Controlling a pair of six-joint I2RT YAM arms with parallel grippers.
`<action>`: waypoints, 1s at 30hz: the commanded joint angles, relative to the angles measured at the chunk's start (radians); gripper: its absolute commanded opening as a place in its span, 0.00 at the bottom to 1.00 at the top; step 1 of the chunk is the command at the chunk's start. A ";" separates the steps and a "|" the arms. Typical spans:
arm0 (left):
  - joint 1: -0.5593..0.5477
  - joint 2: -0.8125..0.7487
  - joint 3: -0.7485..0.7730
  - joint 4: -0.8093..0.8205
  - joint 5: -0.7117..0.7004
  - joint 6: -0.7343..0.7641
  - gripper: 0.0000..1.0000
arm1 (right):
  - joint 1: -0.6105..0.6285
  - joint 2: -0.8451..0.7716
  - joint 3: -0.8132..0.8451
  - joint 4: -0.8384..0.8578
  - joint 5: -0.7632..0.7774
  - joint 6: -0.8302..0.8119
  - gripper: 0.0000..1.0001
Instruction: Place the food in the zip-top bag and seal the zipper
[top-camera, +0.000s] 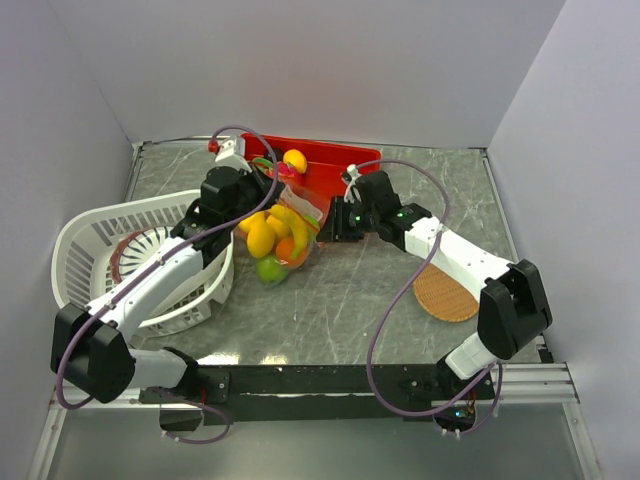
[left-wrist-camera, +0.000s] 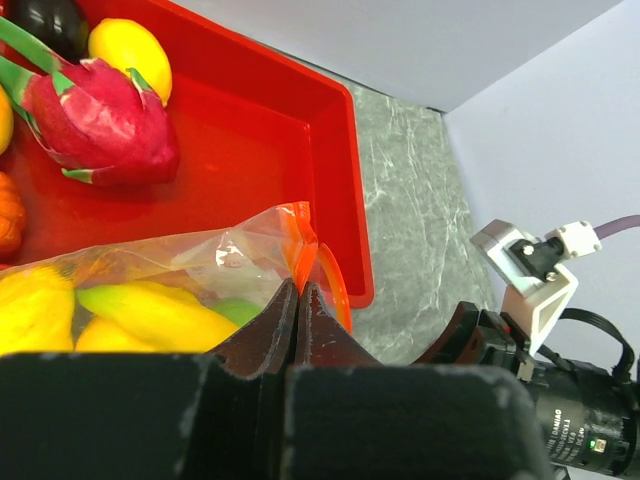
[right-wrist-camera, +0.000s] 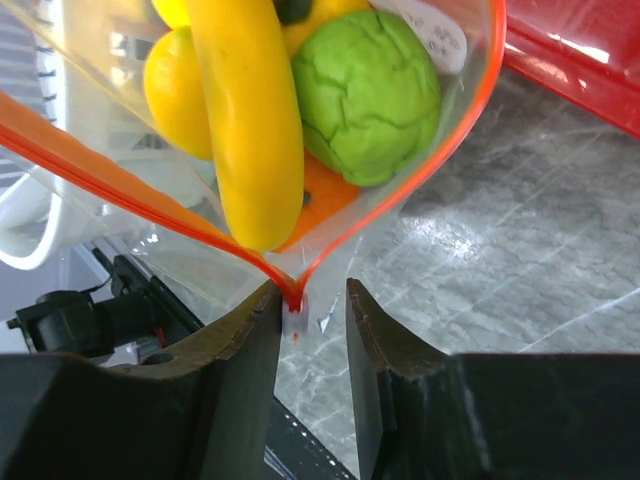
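Note:
The zip-top bag (top-camera: 278, 243) hangs between my two grippers, its mouth open in a wedge. It holds a banana (right-wrist-camera: 245, 120), a green lime (right-wrist-camera: 372, 90), a yellow lemon (right-wrist-camera: 172, 88) and an orange (right-wrist-camera: 325, 198). My left gripper (left-wrist-camera: 297, 288) is shut on the reddish-orange zipper (left-wrist-camera: 303, 245) at one end of the rim. My right gripper (right-wrist-camera: 308, 297) is open. The other end of the zipper (right-wrist-camera: 293, 298) sits between its jaws, against the left finger (right-wrist-camera: 250, 330). In the top view the right gripper (top-camera: 325, 222) is just right of the bag.
A red tray (top-camera: 340, 165) behind the bag holds a dragon fruit (left-wrist-camera: 100, 120), a yellow fruit (left-wrist-camera: 130, 55) and a dark fruit (left-wrist-camera: 55, 22). A white slatted basket (top-camera: 85, 235) stands at the left. A round waffle disc (top-camera: 444, 293) lies at the right.

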 joint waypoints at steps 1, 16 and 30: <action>-0.004 -0.004 0.006 0.076 0.019 -0.013 0.01 | -0.006 -0.033 -0.017 0.028 -0.010 -0.008 0.35; -0.096 -0.030 0.013 0.039 0.041 0.068 0.69 | -0.003 -0.329 -0.090 -0.139 0.043 -0.058 0.07; -0.444 -0.417 -0.238 0.051 -0.157 0.217 0.45 | 0.001 -0.339 0.154 -0.459 0.073 0.050 0.00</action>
